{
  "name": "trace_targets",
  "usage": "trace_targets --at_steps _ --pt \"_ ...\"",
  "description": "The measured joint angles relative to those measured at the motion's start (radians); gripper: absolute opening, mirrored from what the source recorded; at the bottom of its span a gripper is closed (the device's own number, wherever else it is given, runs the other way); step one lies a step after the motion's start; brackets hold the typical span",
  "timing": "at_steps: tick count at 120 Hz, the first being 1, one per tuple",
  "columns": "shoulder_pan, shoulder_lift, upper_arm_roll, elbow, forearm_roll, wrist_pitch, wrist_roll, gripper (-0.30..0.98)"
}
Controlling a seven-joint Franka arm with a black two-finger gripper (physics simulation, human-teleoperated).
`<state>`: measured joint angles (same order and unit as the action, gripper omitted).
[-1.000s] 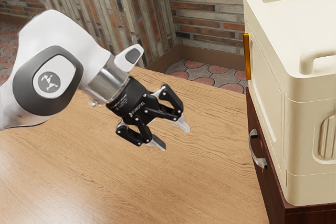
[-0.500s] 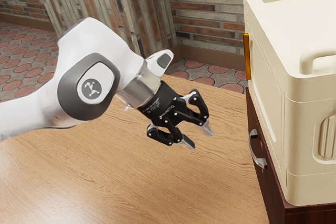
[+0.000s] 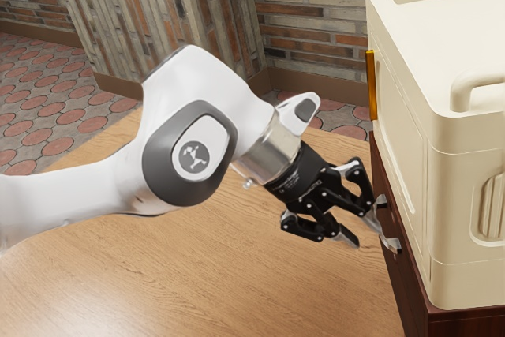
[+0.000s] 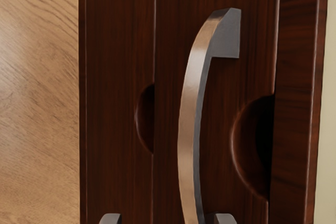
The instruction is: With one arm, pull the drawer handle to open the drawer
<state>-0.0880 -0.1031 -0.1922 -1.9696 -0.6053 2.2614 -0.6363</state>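
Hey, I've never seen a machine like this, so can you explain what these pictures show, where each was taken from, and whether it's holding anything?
The machine is a robot arm, white, with a black two-finger gripper as its hand. The exterior view looks on from beside the arm. A wooden table stretches below it, and at the exterior view's right a cream box with raised handles sits on a dark wood cabinet.

The wrist view comes from a camera on the hand, looking at a curved metal drawer handle on the cabinet's front. The fingers stand apart close to that handle, and nothing is gripped. The job is to pull the drawer open.
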Motion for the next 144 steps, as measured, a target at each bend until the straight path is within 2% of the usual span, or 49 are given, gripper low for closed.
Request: trace_targets --at_steps 31,114,144 --pt "0.002 0.03 0.0 0.012 0.016 0.033 0.006 0.09" --pt "-0.005 0.073 -0.004 0.033 0.035 0.068 0.022 0.06" --pt "-0.006 0.071 -0.003 0.03 0.037 0.07 0.022 0.01"
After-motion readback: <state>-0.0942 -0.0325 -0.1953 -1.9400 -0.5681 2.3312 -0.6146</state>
